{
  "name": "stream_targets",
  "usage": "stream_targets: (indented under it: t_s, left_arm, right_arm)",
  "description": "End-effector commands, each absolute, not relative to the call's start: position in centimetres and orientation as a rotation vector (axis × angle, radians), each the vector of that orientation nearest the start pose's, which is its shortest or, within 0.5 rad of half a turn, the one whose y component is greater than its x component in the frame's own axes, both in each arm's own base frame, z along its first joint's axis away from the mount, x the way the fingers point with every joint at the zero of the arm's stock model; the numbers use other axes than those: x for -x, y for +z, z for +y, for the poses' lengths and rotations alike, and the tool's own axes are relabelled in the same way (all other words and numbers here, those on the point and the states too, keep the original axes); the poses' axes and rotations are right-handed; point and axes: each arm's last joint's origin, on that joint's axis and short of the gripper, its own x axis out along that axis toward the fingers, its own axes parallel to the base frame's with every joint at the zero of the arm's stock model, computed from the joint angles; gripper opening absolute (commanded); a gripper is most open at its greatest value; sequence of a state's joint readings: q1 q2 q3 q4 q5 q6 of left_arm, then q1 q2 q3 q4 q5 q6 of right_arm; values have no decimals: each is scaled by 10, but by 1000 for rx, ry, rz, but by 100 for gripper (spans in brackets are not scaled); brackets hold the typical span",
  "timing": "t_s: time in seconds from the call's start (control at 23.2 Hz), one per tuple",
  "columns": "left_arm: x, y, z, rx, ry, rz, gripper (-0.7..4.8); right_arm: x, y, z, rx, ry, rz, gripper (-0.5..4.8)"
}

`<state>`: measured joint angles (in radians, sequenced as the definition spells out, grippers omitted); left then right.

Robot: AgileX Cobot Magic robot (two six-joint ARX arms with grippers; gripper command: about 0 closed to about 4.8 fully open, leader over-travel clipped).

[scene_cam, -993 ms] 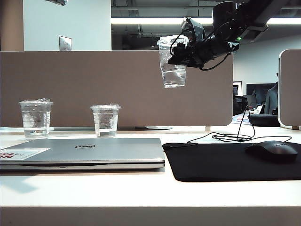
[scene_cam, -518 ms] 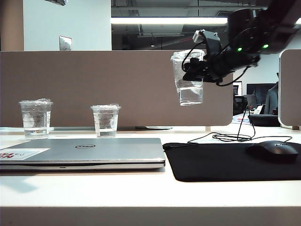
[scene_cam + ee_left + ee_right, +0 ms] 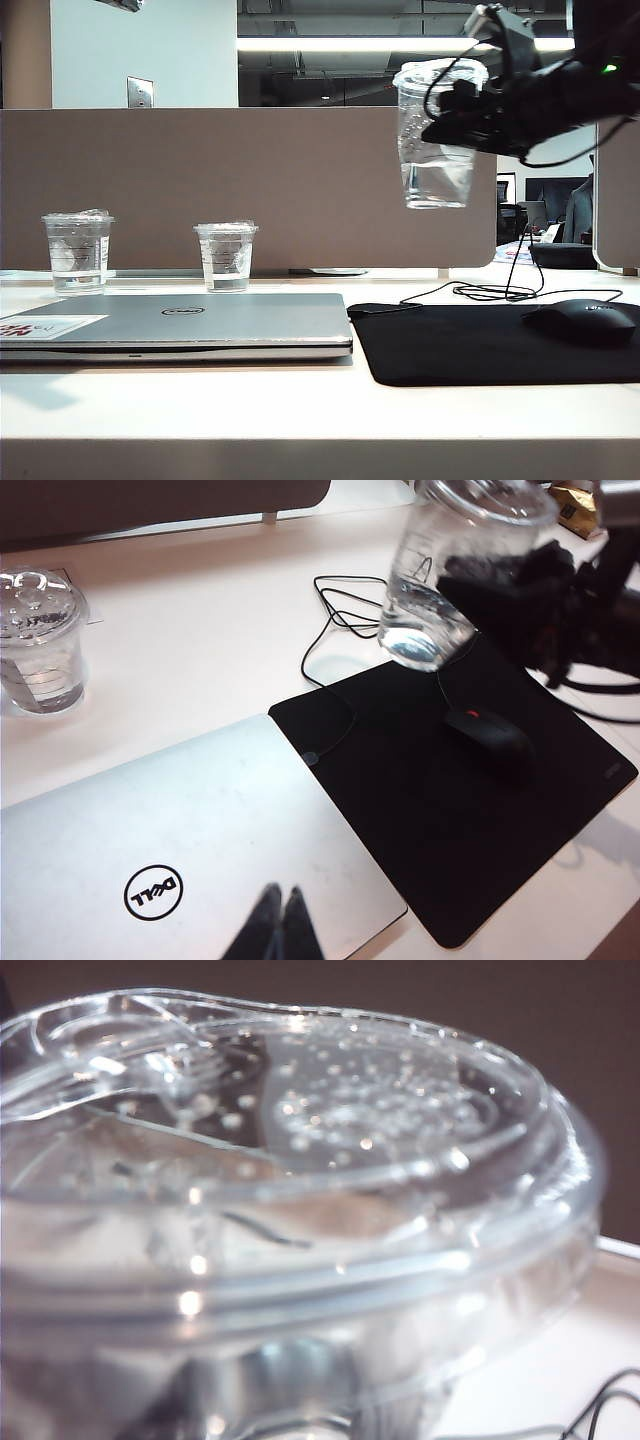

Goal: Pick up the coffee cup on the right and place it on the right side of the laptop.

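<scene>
Exterior view: right fingers point(image 3: 470, 110) clamped on coffee cup point(image 3: 436, 135) above mouse pad point(image 3: 500, 342), mouse point(image 3: 578, 321); left wrist view: fingers point(image 3: 275, 925) pressed together over laptop point(image 3: 180, 322).

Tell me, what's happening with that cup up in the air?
The right gripper holds the coffee cup, partly filled with clear liquid, in the air above the black mouse pad, to the right of the closed laptop. The left gripper hangs shut over the laptop lid, holding nothing. Two shorter cups stand behind the laptop, and a mouse sits on the pad.
</scene>
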<state>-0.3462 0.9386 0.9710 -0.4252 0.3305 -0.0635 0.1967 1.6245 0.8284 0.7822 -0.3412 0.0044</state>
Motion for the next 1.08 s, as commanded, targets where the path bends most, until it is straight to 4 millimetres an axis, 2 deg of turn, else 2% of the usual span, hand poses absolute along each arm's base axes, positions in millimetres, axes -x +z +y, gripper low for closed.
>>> stream_targets:
  t_s: [0.04,0.17,0.35,0.82,1.08]
  left_arm:
    - [-180,350,-75,55,-662,407,-5]
    - [-180,350,-75,55,-661,407,-5]
    - [-180,350,-75,55,-661,407,-5]
    - [-180,350,-75,55,-662,407,-5]
    - [-180,350,-75,55,-661,407,-6]
  right_arm:
    - [-319,227,76,-28,549,-32,202]
    - [-307,208,79,-33,563,30,202]
    - [-297,193,83,-31,574,63,202]
    - [-295,159,82,-32,572,81,203]
    - [-297,147,83,-33,574,105,202]
